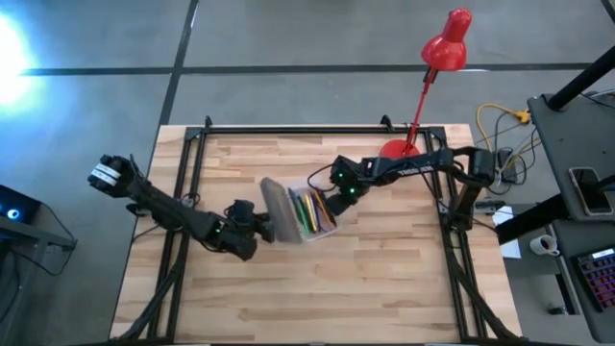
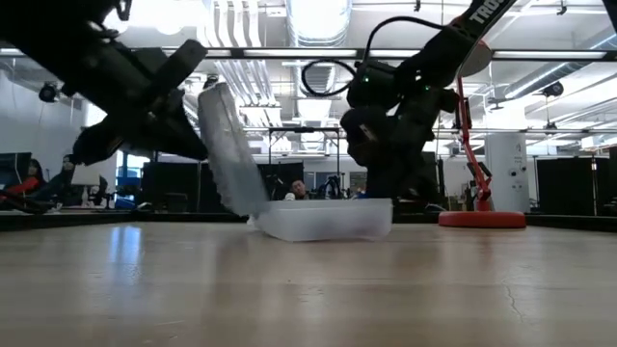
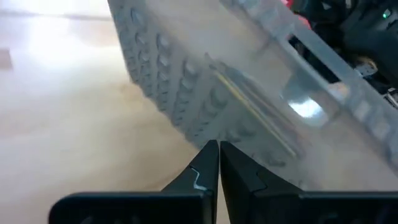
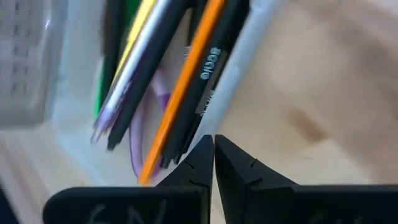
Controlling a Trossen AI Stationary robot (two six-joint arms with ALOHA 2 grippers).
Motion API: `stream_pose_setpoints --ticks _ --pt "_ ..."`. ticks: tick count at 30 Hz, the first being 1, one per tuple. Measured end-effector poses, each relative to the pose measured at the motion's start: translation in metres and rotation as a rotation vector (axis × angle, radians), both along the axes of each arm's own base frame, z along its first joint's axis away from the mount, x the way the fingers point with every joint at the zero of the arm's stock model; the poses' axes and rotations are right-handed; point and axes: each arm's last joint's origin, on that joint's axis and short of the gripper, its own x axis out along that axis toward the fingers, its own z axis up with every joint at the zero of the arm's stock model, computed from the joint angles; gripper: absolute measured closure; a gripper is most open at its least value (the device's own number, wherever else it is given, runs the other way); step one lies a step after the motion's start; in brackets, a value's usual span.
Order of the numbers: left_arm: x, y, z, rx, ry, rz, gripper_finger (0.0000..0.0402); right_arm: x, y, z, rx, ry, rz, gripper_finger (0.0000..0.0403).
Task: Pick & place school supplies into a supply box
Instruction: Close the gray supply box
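light, thin-walled supply box (image 1: 300,213) full of pens (image 1: 309,209), lid (image 1: 275,204) half raised.
left pincer (image 1: 261,227) clenched against the lid, right pincer (image 1: 333,210) clenched at the box's right wall; likely slippery, best pushed at edges.

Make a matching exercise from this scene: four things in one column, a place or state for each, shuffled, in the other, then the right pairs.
Things:
1. pens and pencils
2. ribbed lid
3. left gripper
4. desk lamp

Places or states:
A. standing at the table's far edge
B. lying inside the clear tray
C. shut, fingertips at the lid's outer face
D. tilted up, half open

Pairs: 1-B, 2-D, 3-C, 4-A
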Motion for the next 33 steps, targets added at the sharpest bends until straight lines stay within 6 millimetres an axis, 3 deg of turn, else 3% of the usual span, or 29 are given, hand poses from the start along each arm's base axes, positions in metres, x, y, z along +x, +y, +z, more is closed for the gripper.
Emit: stream_pose_setpoints --ticks 13,25,33 --pt "0.019 0.014 0.018 0.119 -0.003 -0.046 0.0401 0.014 0.027 0.006 0.020 -0.112 0.095 0.0394" --pt "0.028 0.025 0.020 0.142 0.010 -0.103 0.0402 0.010 0.027 0.006 -0.044 -0.068 0.071 0.0394" --pt "0.028 0.036 0.016 0.103 0.030 -0.115 0.0402 -0.011 0.022 0.037 -0.206 -0.023 0.027 0.0394"
